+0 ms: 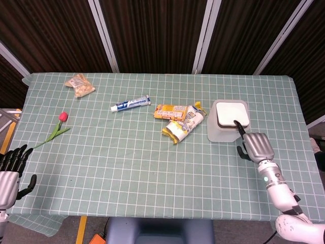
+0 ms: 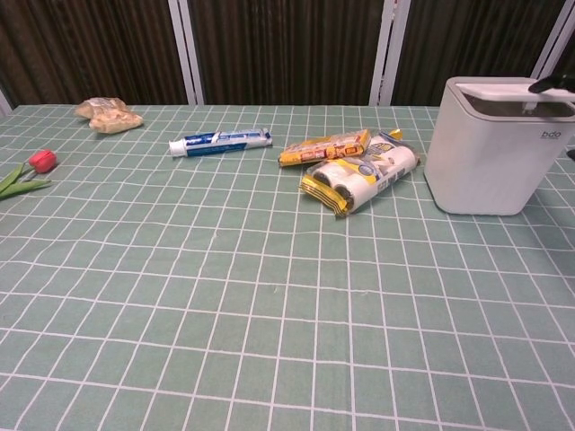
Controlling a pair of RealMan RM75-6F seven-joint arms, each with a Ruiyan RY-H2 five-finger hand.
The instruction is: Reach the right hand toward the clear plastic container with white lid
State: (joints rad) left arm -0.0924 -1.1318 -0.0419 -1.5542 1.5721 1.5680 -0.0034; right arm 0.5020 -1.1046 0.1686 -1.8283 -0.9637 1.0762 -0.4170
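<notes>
Here, right hand (image 1: 256,145) beside container (image 1: 219,133), one dark finger on its white lid (image 1: 231,113) (lid tilted), remaining fingers (image 1: 260,144) curled, holding nothing

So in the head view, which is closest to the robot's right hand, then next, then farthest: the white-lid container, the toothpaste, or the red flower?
From the right hand:
1. White-lid container, just ahead of the hand.
2. Toothpaste, left of the table's middle.
3. Red flower, far left.

Right hand (image 1: 255,146): chest view's right edge cuts off all but one dark fingertip over the container (image 2: 497,148). Left hand (image 1: 11,170): cropped at head view's left edge. Tulip (image 2: 25,172) stem cropped left.
</notes>
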